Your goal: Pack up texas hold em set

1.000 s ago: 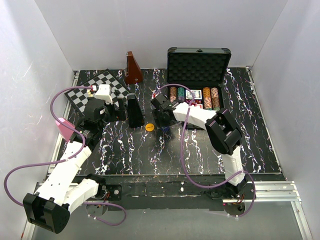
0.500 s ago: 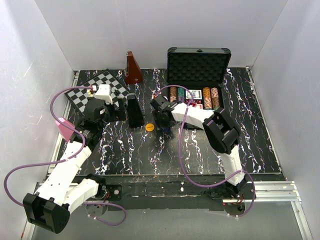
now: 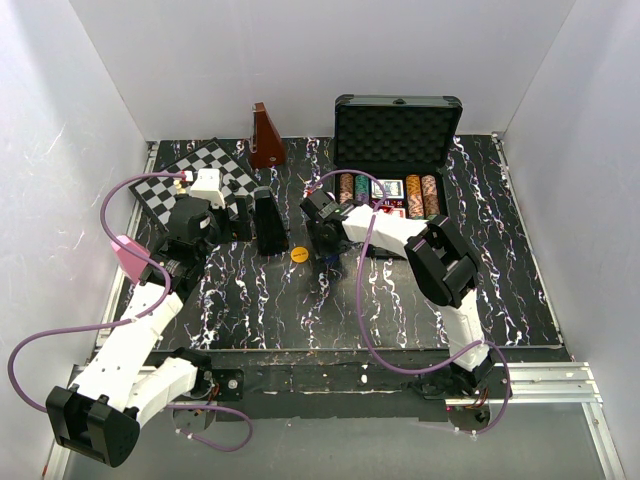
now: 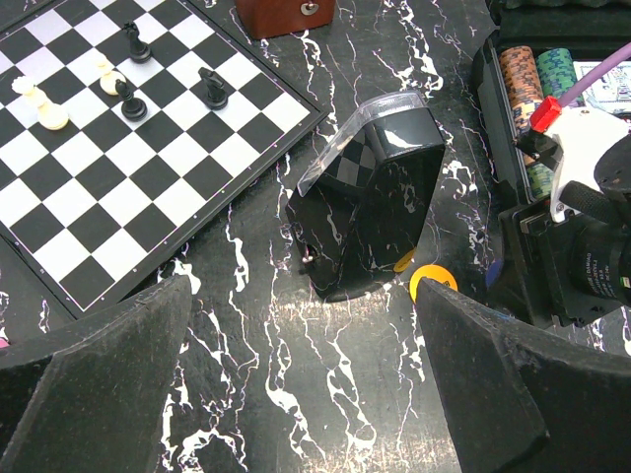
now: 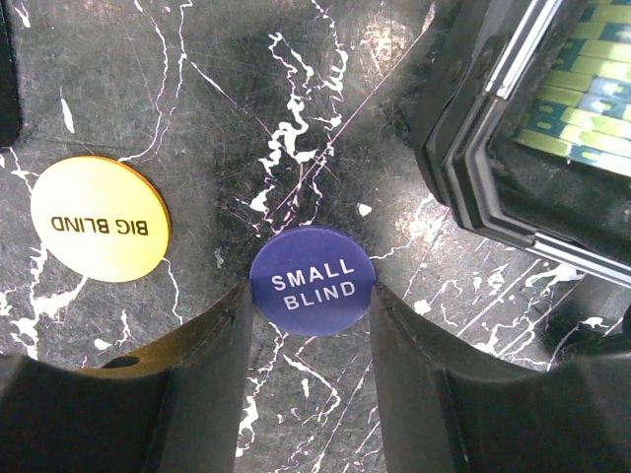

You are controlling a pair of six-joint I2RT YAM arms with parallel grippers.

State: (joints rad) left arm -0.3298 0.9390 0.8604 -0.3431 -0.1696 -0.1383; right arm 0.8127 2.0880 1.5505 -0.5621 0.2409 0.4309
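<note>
striped poker chips (image 3: 420,195) sit in the black foam-lined case (image 3: 397,130); yellow round button (image 5: 99,219) and blue round button (image 5: 313,282) lie unpacked. right end effector (image 5: 311,301) brackets the blue, grip unclear; left end effector (image 4: 296,394) spread.

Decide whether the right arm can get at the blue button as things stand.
Probably yes: the blue button lies flat on the table between the fingers of the right gripper, nothing in the way.

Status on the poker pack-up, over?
Left gripper open, empty. Right gripper astride blue SMALL BLIND button, grip unconfirmed. Yellow button loose beside it; case open.
</note>
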